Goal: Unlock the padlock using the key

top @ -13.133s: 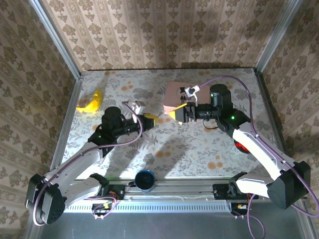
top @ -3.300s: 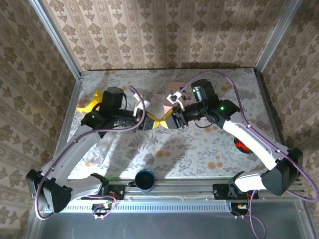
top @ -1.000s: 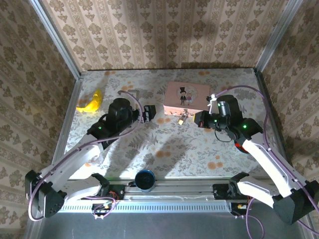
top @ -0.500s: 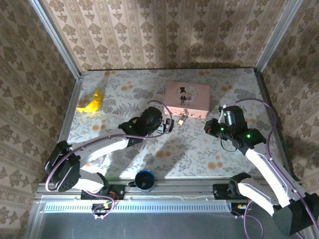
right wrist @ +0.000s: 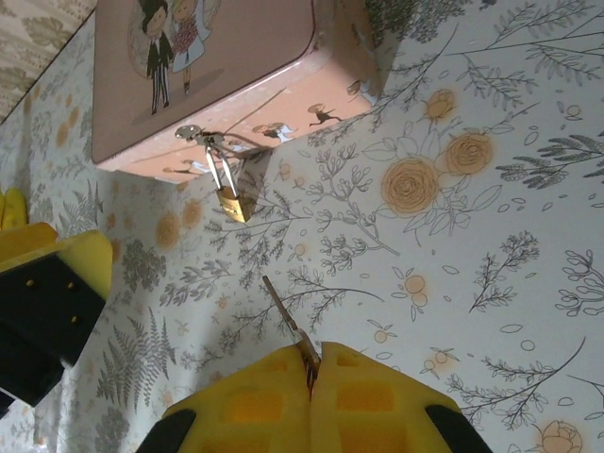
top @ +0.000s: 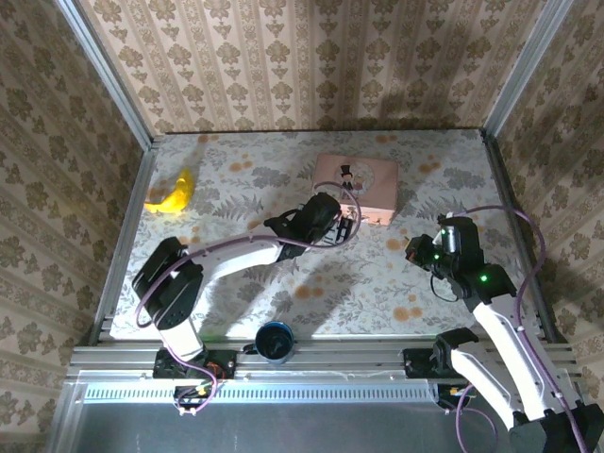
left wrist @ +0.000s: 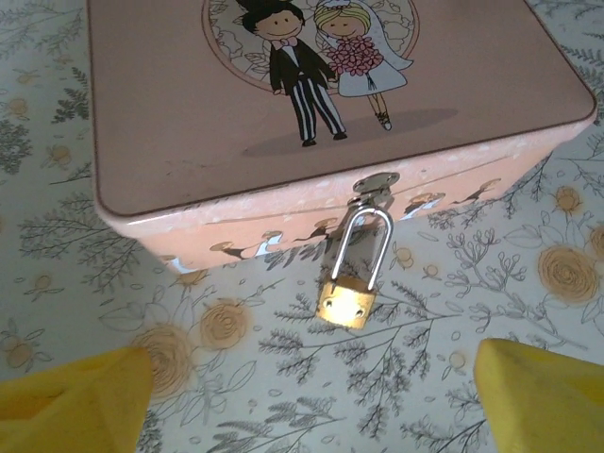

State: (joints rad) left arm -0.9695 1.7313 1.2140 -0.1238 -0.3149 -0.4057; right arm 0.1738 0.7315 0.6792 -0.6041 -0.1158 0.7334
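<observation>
Left end effector (left wrist: 307,401), spread, frames the hanging padlock (left wrist: 345,300) for steadying; right end effector (right wrist: 311,373) clamps the key (right wrist: 286,324), blade forward.

Robot test cell, wallpapered panels (top: 311,66), aluminium rail (top: 359,354), floral tabletop (top: 245,160)

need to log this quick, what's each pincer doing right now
Left pincer: open, holding nothing.
Right pincer: closed on the key.
</observation>
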